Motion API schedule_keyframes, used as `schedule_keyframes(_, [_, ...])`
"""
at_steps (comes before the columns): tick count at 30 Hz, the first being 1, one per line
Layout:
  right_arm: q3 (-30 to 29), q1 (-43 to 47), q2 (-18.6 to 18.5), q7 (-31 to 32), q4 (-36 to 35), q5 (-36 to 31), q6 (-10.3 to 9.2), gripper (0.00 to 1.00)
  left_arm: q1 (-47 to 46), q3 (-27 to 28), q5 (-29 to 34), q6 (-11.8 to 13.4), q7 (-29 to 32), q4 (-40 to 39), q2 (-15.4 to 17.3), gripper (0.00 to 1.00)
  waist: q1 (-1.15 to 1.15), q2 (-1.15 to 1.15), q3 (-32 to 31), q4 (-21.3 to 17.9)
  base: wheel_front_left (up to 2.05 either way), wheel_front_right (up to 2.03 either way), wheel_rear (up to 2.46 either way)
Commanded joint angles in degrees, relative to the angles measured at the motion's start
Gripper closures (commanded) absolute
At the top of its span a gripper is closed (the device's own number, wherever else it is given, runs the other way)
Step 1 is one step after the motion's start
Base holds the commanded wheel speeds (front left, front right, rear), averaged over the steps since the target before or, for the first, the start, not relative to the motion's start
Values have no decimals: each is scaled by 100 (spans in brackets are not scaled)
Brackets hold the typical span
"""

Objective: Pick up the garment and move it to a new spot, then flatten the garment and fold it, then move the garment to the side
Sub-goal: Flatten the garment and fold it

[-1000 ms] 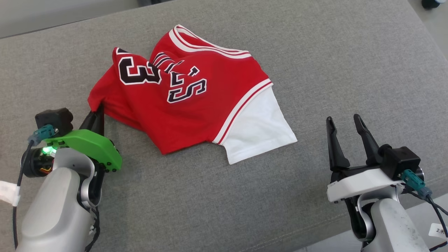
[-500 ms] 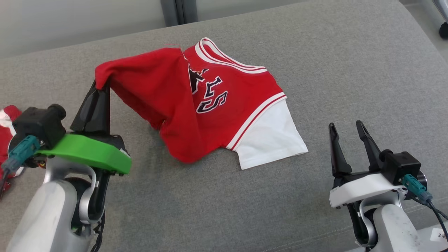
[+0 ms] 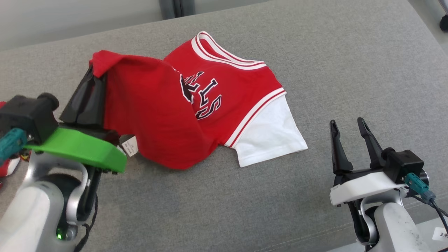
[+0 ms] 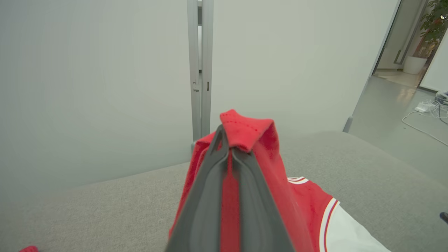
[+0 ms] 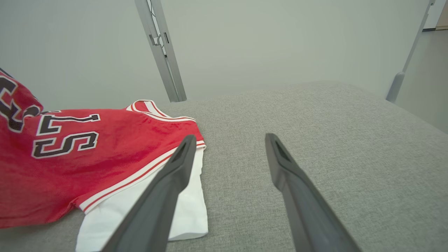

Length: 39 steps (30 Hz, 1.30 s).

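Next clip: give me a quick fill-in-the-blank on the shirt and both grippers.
The left gripper is shut on the ____ part of the shirt.
The right gripper is ____ and holds nothing.
The shirt's flat sleeve is ____ and lies on the grey cushion.
Missing: red; open; white.

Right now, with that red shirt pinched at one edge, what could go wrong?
The left gripper pinches only a small fold of the garment at its fingertips, so the cloth might slip free. Its white sleeve lies on the grey cushion; dragging could bunch it. The right gripper stands open and apart, giving no support.
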Motion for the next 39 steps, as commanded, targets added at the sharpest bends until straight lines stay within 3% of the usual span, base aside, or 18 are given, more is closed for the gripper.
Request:
schedule_keyframes(1, [32, -92, -8, -16, -43, 36, -10, 0, -250, 60, -22, -64, 19, 308, 71, 100, 0, 0, 234, -121, 0, 0, 0])
schedule_keyframes(13, [265, -393, -7, -128, -19, 141, -10, 0, -1896, 178, 148, -620, -409, 3621, 281, 100, 0, 0, 1020, -681, 0, 0, 0])
schedule_keyframes(20, [325, -422, -6, -167, 52, 127, -10, 0, -2540, 92, 391, -567, -993, 4795, 107, 100, 0, 0, 1051, -733, 0, 0, 0])
schedule_keyframes(21, [333, -429, -7, -171, 68, 115, -10, 0, -2589, 69, 376, -590, -1055, 4967, 33, 45, 0, 0, 1029, -712, 0, 0, 0])
schedule_keyframes(22, [343, -430, -6, -173, 76, 108, -10, 0, -2625, 48, 363, -630, -1097, 5086, -15, 0, 0, 0, 1007, -691, 0, 0, 0])
schedule_keyframes(30, [320, -306, -9, -106, 109, -19, -10, 0, -2370, 19, 153, -859, -1714, 5532, -392, 0, 0, 0, 666, -269, 0, 0, 0])
schedule_keyframes(35, [318, -231, -10, -36, 101, -61, -10, 0, -1794, 154, -126, -850, -1950, 5258, -474, 0, 0, 0, 359, 43, 0, 0, 0])
schedule_keyframes(39, [335, -153, -10, 35, 80, -47, -10, 0, -1194, 234, -414, -893, -1787, 4941, -496, 0, 0, 0, 185, 164, 0, 0, 0])
